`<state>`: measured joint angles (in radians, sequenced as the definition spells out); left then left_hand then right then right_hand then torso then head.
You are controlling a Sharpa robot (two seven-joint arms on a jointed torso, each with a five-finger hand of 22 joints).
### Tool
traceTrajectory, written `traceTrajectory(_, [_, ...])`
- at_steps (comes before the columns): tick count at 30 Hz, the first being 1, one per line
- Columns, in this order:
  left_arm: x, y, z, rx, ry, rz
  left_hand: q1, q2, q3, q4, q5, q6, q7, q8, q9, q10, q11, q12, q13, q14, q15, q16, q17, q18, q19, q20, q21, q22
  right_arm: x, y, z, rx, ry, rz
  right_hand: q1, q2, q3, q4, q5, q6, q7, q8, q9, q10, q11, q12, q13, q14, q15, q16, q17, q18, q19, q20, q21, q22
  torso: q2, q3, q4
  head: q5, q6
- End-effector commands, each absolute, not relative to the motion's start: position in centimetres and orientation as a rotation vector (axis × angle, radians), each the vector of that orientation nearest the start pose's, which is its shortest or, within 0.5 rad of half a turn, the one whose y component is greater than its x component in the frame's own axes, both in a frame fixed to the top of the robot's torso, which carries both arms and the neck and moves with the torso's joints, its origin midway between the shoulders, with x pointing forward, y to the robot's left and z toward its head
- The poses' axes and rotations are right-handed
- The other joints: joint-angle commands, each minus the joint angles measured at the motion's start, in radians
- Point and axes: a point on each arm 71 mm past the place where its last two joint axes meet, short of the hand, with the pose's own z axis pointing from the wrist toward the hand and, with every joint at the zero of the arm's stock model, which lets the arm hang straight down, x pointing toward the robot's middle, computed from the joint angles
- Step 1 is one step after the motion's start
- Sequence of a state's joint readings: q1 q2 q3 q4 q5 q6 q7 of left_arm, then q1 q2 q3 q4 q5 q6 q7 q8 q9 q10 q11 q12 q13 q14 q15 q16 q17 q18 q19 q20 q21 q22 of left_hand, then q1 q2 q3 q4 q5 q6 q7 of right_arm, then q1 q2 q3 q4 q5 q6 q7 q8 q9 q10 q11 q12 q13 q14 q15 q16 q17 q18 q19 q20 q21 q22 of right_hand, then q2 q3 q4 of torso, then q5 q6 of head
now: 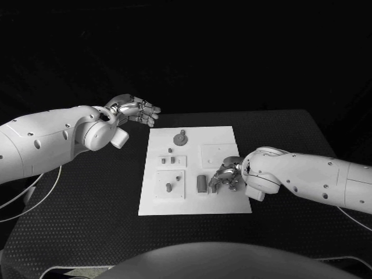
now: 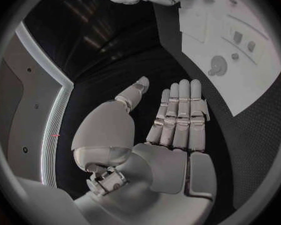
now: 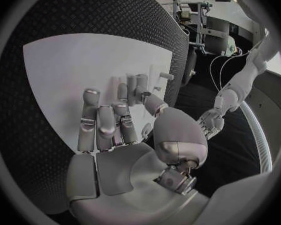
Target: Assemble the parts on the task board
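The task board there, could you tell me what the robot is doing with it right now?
The right hand is down over the task board, fingers by an upright grey part; whether it grips one is unclear. The left hand hovers open off the board's far left corner, holding nothing. Other small parts sit on the board.

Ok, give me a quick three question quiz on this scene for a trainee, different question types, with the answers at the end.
1. True or false: the left robot hand is holding a part.
2. Which robot hand is over the task board? A) left B) right C) both
3. Fill in: the round disc-shaped part lies near the board's ____ edge, the one away from the robot.

Key:
1. False. It hangs off the board's far left corner, fingers apart, holding nothing.
2. B. The right robot hand is over the board's near right area, beside an upright part.
3. Far.
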<state>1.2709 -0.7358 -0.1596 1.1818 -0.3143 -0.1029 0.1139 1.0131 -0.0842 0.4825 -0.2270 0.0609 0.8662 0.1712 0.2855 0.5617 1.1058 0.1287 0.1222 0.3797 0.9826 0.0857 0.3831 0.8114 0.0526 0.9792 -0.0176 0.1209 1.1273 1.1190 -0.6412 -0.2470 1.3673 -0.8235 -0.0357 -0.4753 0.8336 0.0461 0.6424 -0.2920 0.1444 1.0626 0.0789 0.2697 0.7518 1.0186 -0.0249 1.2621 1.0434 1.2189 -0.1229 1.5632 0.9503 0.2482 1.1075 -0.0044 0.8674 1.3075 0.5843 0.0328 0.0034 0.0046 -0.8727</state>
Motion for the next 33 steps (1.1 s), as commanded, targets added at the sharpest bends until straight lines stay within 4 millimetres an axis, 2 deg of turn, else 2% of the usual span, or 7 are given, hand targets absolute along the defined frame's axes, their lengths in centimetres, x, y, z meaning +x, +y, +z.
traceTrajectory(1, [53.87,24.83,-21.61,-0.865,1.832,-1.167,-0.004,0.001,-0.001,0.006,-0.001,0.009,-0.001,0.002,-0.001,-0.005,-0.001,0.004,0.001,0.007,0.003,-0.006,0.002,0.01,0.002,0.006,-0.003,0.001,43.79,-16.77,-33.86,0.388,2.535,0.467,0.019,0.03,0.006,0.003,0.003,0.003,0.002,0.002,0.002,0.005,-0.002,-0.004,-0.001,0.0,-0.004,-0.005,-0.001,0.014,0.001,0.0,0.004,0.019,0.0,0.0002,0.0002,0.001,0.0])
traceTrajectory(14, [53.89,24.89,-21.61,-0.866,1.83,-1.165,-0.004,0.001,-0.001,0.006,-0.001,0.009,-0.001,0.002,-0.001,-0.006,-0.001,0.004,0.001,0.007,0.003,-0.007,0.002,0.01,0.002,0.006,-0.004,0.001,44.24,-17.19,-34.16,0.338,2.491,0.417,0.017,0.029,0.006,0.002,0.003,0.002,0.002,0.001,0.001,0.004,-0.001,-0.005,-0.001,0.0,-0.004,-0.006,-0.001,0.014,0.001,0.0,0.004,0.019,0.0,0.0002,-0.0006,0.002,0.0])
traceTrajectory(33, [53.9,24.78,-21.62,-0.865,1.833,-1.168,-0.004,0.001,-0.001,0.006,-0.001,0.009,-0.001,0.002,-0.001,-0.006,-0.001,0.004,0.002,0.007,0.003,-0.008,0.004,0.01,0.002,0.006,-0.005,0.002,43.76,-16.39,-34.79,0.332,2.523,0.435,0.013,0.027,0.006,0.003,0.004,0.001,0.003,0.0,0.001,0.003,-0.001,-0.005,-0.001,-0.003,-0.003,-0.006,-0.004,0.014,0.0,0.001,0.003,0.019,0.0,-0.0004,-0.0005,0.003,0.0])
